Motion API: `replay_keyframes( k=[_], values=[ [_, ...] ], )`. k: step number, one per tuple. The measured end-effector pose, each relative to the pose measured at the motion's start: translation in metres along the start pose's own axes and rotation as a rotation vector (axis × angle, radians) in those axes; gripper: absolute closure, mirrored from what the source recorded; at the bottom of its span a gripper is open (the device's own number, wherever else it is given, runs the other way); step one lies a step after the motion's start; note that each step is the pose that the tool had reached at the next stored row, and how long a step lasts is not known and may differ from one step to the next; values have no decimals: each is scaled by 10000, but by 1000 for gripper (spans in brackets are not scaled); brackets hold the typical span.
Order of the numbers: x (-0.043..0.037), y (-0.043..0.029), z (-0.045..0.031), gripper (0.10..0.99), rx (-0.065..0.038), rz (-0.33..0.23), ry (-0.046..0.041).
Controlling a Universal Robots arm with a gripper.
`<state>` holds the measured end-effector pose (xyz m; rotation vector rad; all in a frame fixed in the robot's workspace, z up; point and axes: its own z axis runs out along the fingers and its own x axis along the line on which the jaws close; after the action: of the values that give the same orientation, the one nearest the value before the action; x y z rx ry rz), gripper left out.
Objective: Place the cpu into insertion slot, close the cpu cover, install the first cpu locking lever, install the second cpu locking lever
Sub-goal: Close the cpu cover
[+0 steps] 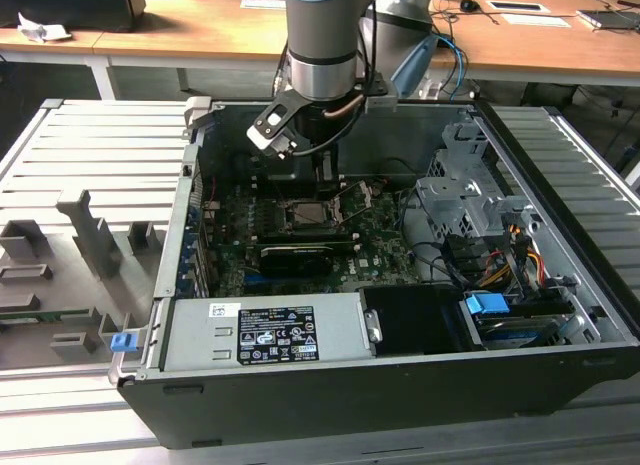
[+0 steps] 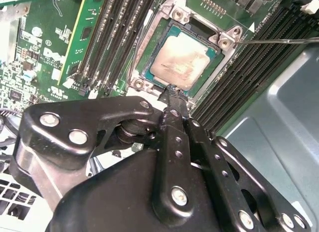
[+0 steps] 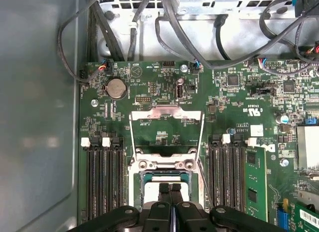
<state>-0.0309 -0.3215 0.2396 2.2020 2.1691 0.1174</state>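
CPU, a small pale silvery-grey square metal plate [image 2: 182,60] with dull brownish smudging on its face, is seated flat in the insertion slot, a square black socket with a metal rim [image 2: 199,27], on the green circuit board [image 3: 149,92] inside the open black computer case [image 1: 400,385]. CPU cover, a thin silver metal frame with a cut-out centre [image 3: 166,111], stands tilted open off the socket's right side in the exterior view; board shows through its opening. A thin wire locking lever [image 2: 279,41] sticks out beside the socket, unlatched. Black gripper [image 3: 170,188] hangs directly over the socket, fingers pressed together with nothing between them; in the second wrist view their tip sits at the plate's near edge, contact not certain. Writing: faint print on the plate's face, not legible; small white markings across the board; a white printed label [image 1: 275,335] on the silver box at the case front.
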Motion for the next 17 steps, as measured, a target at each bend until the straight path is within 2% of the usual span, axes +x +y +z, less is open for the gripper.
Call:
replay_keyframes(
  k=[5, 11, 14, 17],
  values=[
    [2, 25, -9, 980, 4, 1, -3],
    [10, 35, -120, 980, 2, -1, -10],
    [13, 39, -126, 980, 2, -1, -9],
    [14, 76, -124, 980, 3, -1, -11]
  ],
)
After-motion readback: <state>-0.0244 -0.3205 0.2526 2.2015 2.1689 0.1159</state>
